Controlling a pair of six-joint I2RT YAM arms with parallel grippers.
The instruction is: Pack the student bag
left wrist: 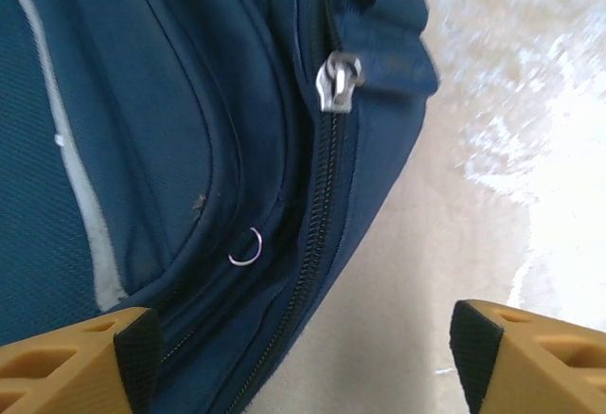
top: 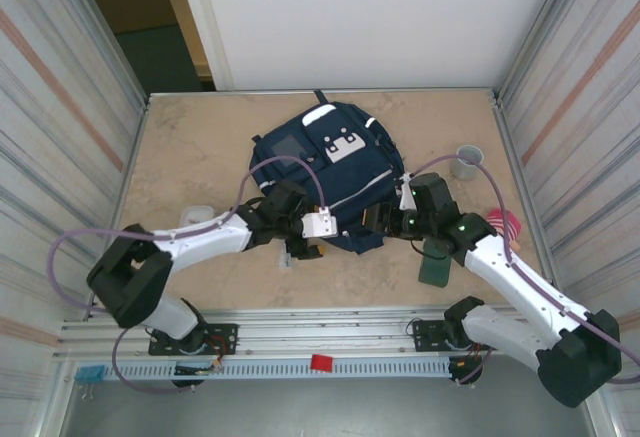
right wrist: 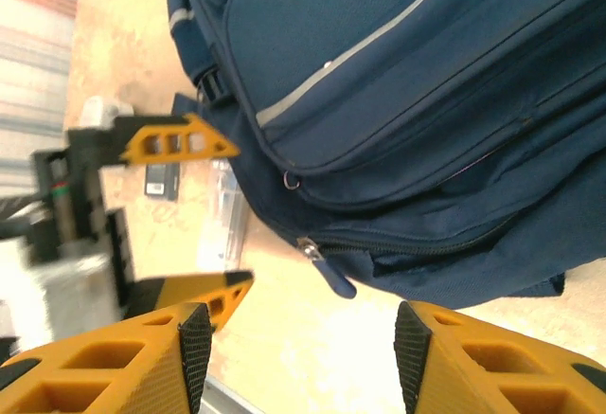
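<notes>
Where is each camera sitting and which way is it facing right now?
Top external: above and behind the arm bases, looking down on the table, student bag, left arm and right arm.
Left wrist: on the left arm, looking past the open left end effector at the bag's zipper pull.
Right wrist: on the right arm, looking past the open right end effector at the bag's near edge.
Shared: both wrist views show the small ring.

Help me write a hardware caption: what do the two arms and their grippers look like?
Both arms, left arm and right arm, have white links with bulky black joints, and a lilac cable loops along each. A green light shows on the right arm. The left gripper and right gripper carry orange-yellow fingers with cut-out windows and black pads.
</notes>
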